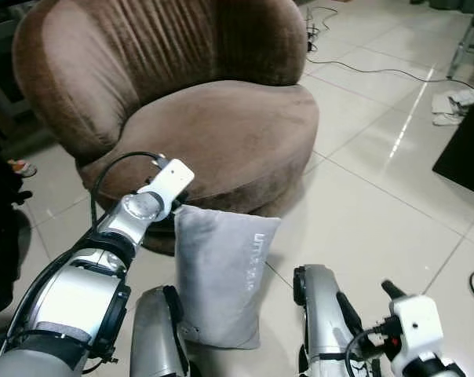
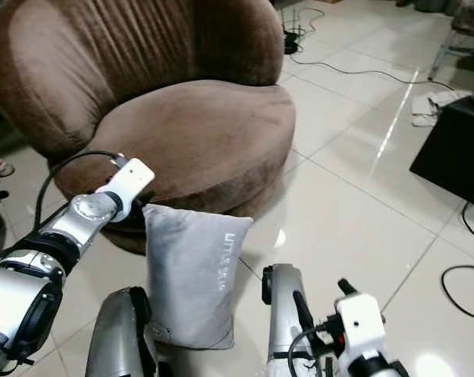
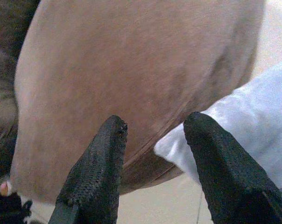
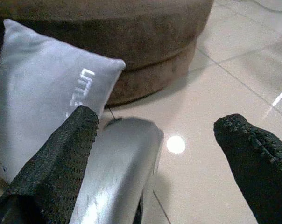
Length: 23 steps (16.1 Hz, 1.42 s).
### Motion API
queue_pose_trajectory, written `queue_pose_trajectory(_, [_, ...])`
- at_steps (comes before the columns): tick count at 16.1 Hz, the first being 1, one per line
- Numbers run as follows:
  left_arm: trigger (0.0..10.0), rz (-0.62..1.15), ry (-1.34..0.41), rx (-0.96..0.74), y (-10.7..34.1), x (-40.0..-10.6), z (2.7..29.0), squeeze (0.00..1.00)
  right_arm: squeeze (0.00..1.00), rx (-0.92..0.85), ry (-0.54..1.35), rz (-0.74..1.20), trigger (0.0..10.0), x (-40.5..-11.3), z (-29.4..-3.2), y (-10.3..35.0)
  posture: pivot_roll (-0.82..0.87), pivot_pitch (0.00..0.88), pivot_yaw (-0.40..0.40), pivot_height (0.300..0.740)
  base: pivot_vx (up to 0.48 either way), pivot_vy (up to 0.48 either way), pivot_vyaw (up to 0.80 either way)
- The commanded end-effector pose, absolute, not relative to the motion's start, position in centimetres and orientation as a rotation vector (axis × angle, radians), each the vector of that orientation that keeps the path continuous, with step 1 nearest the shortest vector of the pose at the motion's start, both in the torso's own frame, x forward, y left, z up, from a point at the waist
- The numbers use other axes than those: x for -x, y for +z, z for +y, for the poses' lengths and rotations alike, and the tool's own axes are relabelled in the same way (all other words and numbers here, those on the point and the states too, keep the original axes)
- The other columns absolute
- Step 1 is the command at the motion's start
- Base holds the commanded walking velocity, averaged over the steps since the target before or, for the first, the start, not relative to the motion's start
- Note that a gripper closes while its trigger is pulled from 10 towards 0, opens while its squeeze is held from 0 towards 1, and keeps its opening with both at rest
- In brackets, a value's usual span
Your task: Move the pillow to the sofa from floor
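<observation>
A grey pillow (image 1: 221, 275) with pale lettering stands upright on the tiled floor, leaning against the base of a round brown sofa chair (image 1: 213, 126). My left arm reaches to the pillow's upper left corner. In the left wrist view my left gripper (image 3: 155, 123) is open, with the pillow corner (image 3: 243, 121) beside one finger and the sofa's seat edge behind. My right gripper (image 4: 158, 120) is open low on the right, holding nothing, with the pillow (image 4: 43, 107) off to one side.
My two silver legs (image 1: 323, 314) stand just in front of the pillow. A black box (image 1: 464, 149) sits on the floor at the right, with a crumpled cloth (image 1: 457, 106) behind it. Cables (image 1: 362, 69) trail behind the sofa. A dark object (image 1: 1, 228) is at the left edge.
</observation>
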<state>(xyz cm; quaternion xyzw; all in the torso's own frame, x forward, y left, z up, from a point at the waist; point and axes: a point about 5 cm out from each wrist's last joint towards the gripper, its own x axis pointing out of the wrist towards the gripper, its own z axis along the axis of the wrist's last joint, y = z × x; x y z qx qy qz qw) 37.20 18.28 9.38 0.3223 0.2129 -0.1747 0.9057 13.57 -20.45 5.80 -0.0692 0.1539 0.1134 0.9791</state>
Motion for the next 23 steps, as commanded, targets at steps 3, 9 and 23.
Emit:
queue_pose_trajectory(3, [10.0, 0.456, -0.442, -0.758, 9.2, -37.2, 17.3, 0.0, 0.0, 0.142, 0.22, 0.301, 10.0, -12.7, -21.1, 7.0, -0.42, 0.094, 0.111, 0.455, 0.0, 0.0, 0.0])
queue_pose_trajectory(9, [10.0, 0.481, -0.487, -0.774, 8.3, -36.8, 15.7, 0.0, 0.0, 0.18, 0.185, 0.372, 10.0, -10.5, -23.2, 7.5, -0.46, 0.155, 0.079, 0.455, 0.0, 0.0, 0.0])
queue_pose_trajectory(23, [10.0, 0.454, -0.474, -0.856, 8.5, -37.2, 13.4, 0.0, 0.0, 0.215, 0.163, 0.507, 10.0, -4.8, -24.4, 11.2, -0.55, 0.31, 0.008, 0.455, 0.0, 0.0, 0.0])
